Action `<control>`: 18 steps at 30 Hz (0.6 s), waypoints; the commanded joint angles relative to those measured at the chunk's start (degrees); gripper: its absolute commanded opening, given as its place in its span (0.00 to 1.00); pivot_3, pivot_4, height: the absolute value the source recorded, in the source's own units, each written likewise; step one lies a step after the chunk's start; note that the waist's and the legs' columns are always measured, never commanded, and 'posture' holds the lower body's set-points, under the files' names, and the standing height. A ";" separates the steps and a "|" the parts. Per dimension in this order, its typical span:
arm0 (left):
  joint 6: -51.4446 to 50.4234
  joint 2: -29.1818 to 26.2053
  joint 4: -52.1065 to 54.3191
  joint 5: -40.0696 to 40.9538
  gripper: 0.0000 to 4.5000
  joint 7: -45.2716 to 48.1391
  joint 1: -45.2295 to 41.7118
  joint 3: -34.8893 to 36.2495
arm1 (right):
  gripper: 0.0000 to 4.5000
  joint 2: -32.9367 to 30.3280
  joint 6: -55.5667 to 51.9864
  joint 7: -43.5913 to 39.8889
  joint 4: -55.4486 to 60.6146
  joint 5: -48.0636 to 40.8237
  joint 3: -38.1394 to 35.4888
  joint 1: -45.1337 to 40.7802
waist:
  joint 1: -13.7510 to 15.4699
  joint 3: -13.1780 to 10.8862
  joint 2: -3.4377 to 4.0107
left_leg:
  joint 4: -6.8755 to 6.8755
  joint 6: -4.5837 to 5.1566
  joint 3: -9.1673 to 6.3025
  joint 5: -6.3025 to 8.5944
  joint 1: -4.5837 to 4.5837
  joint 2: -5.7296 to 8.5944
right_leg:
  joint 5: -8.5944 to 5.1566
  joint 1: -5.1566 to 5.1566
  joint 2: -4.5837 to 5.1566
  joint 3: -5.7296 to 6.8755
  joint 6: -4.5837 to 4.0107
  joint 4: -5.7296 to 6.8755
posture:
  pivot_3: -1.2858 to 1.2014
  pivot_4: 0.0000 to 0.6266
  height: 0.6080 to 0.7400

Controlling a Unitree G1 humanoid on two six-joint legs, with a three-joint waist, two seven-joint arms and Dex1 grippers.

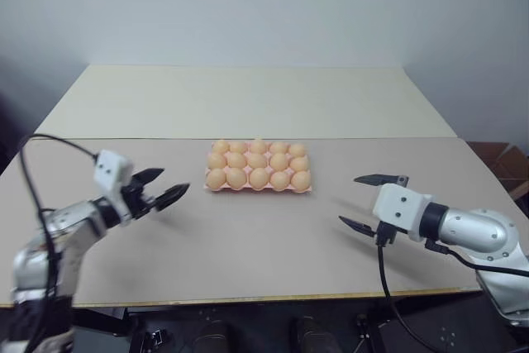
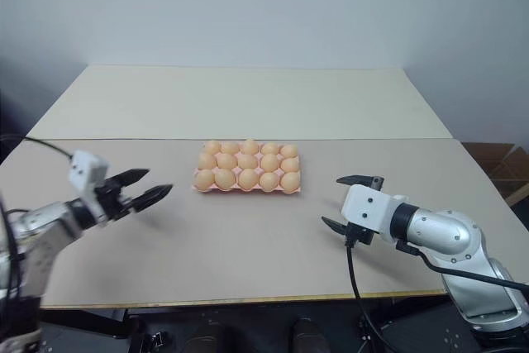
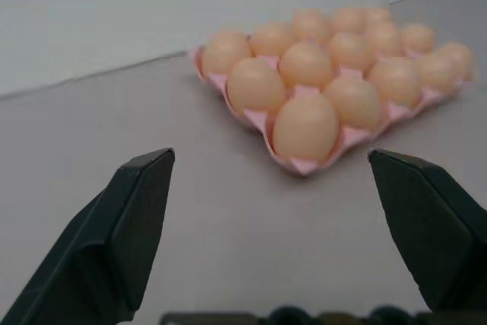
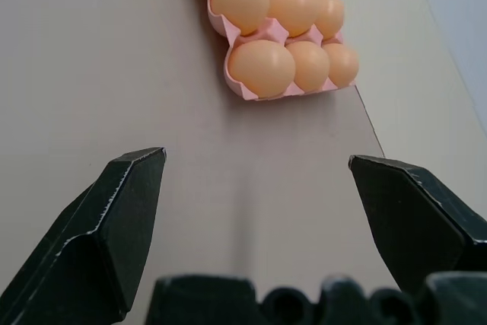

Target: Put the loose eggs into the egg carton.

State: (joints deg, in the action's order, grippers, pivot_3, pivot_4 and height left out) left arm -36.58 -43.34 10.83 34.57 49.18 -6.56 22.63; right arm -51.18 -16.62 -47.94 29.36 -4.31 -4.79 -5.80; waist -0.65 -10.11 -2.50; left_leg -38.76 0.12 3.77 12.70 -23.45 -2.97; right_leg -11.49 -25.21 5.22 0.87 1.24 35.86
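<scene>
Two grippers hang over the table (image 1: 273,237) with nothing in either. Off to the left, the left gripper (image 1: 162,187) has its black fingers spread wide, empty, aimed toward the middle. Between the arms sits the pink egg carton (image 1: 258,187), every one of its fifteen cups holding one of the eggs (image 1: 258,161). Over on the right, the right gripper (image 1: 367,201) is likewise wide apart, holding nothing, well apart from the carton.
</scene>
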 commanded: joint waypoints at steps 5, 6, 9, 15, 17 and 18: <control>-0.49 -7.54 9.85 2.76 0.99 6.38 13.35 10.56 | 1.00 -7.11 2.72 -12.65 -1.93 -9.79 -11.27 3.56 | 1.15 -0.02 0.03 | 0.02 -0.16 0.01 0.09 0.04 0.00 | -0.02 0.03 0.07 0.04 -0.01 -0.05 | 0.52 0.24 1.00; -0.13 -7.94 10.62 3.26 0.99 7.37 14.54 11.87 | 1.00 -7.77 2.93 -13.94 -2.49 -10.73 -11.98 3.87 | 1.23 -0.02 0.03 | 0.02 -0.17 0.00 0.10 0.06 -0.01 | -0.02 0.03 0.06 0.05 -0.01 -0.04 | 0.52 0.24 1.00; -0.37 -9.13 13.15 4.49 0.99 9.17 17.21 15.04 | 1.00 -8.72 3.84 -15.18 -4.20 -11.52 -12.18 3.07 | 1.22 -0.02 0.03 | 0.02 -0.40 0.04 0.24 0.12 -0.06 | -0.02 0.02 0.04 0.03 -0.02 -0.03 | 0.52 0.24 1.00; -1.86 -10.00 17.02 7.13 0.99 9.14 18.16 17.77 | 1.00 -8.08 3.60 -15.36 -5.07 -12.51 -10.87 0.79 | 1.22 -0.05 0.08 | 0.03 -0.45 0.08 0.27 0.09 -0.06 | -0.03 -0.03 0.03 0.01 -0.03 -0.02 | 0.52 0.24 1.00; -3.25 -10.13 18.42 9.16 0.99 8.60 18.10 18.84 | 1.00 -8.39 3.44 -16.09 -5.46 -12.88 -11.00 0.80 | 1.22 -0.04 0.08 | 0.04 -0.44 0.07 0.26 0.04 -0.07 | -0.04 -0.05 0.01 0.01 -0.05 -0.03 | 0.52 0.24 1.00; -3.59 -10.12 19.01 9.68 0.99 8.52 18.32 19.16 | 1.00 -8.77 3.70 -16.49 -5.79 -12.75 -10.99 0.83 | 1.23 -0.05 0.08 | 0.04 -0.39 0.07 0.23 0.04 -0.06 | -0.05 -0.05 0.01 0.01 -0.05 -0.04 | 0.52 0.24 1.00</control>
State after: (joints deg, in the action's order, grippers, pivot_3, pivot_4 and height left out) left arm -39.62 -52.55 27.72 42.52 57.90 11.76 39.56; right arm -59.19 -13.84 -63.81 23.36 -16.04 -14.60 -4.32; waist 0.58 -10.16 -2.42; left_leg -38.71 0.01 3.84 12.77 -23.42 -3.01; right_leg -11.55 -25.26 5.24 0.86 1.19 35.82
